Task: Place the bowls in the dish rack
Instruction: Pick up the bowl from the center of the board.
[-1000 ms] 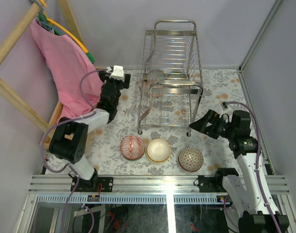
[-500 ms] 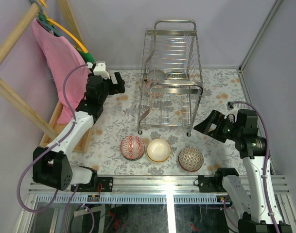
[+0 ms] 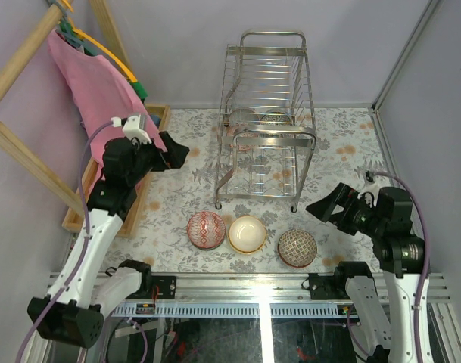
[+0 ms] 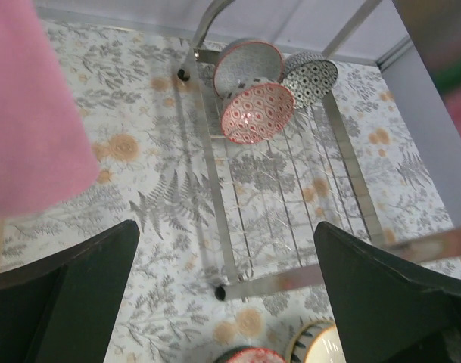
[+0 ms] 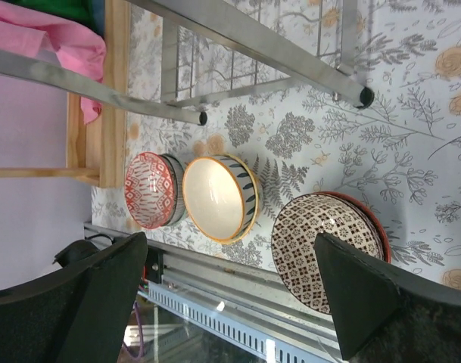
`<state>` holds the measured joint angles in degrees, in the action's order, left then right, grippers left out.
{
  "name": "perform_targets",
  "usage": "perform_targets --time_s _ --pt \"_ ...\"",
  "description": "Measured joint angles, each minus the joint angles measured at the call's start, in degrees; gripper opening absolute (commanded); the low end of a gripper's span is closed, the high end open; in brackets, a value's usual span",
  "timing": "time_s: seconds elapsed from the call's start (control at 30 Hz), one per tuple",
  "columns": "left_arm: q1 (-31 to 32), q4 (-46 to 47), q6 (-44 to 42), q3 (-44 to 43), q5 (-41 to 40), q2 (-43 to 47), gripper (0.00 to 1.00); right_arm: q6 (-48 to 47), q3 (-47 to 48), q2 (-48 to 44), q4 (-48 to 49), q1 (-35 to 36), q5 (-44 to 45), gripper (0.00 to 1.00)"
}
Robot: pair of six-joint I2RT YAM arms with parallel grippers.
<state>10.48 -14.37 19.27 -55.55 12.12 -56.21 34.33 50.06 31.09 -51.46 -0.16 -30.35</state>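
Three bowls sit in a row in front of the dish rack (image 3: 268, 128): a red-white one (image 3: 206, 229), a cream one (image 3: 247, 234) and a brown-patterned one (image 3: 297, 248). Inside the rack stand a red-patterned bowl (image 4: 256, 113), a grey bowl (image 4: 249, 64) and a dotted bowl (image 4: 309, 76). My left gripper (image 3: 173, 153) hangs open left of the rack, holding nothing. My right gripper (image 3: 325, 204) is open and empty, up and right of the brown-patterned bowl (image 5: 325, 242). The right wrist view also shows the cream bowl (image 5: 215, 198) and the red-white bowl (image 5: 149, 189).
A shallow wooden tray (image 3: 151, 113) lies at the left under a pink cloth (image 3: 101, 98) that hangs from a wooden frame (image 3: 18, 144). Purple walls close the back and right. A metal rail (image 3: 253, 287) runs along the near edge.
My left arm has swung away from the rack, leftward and nearer. My right gripper has drawn back toward the near right. Both stay open; the bowls have not moved.
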Motion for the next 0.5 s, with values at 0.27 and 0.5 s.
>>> perform_targets --time_s 0.27,0.5 --pt "0.00 -4.46 4.00 6.25 3.10 9.66 1.00 -0.37 4.52 3.34 -3.78 0.00 4.17 0.99" --pt "-0.02 -6.54 7.34 6.08 9.97 3.72 1.00 -0.24 4.00 5.22 -5.11 0.00 8.26 0.99"
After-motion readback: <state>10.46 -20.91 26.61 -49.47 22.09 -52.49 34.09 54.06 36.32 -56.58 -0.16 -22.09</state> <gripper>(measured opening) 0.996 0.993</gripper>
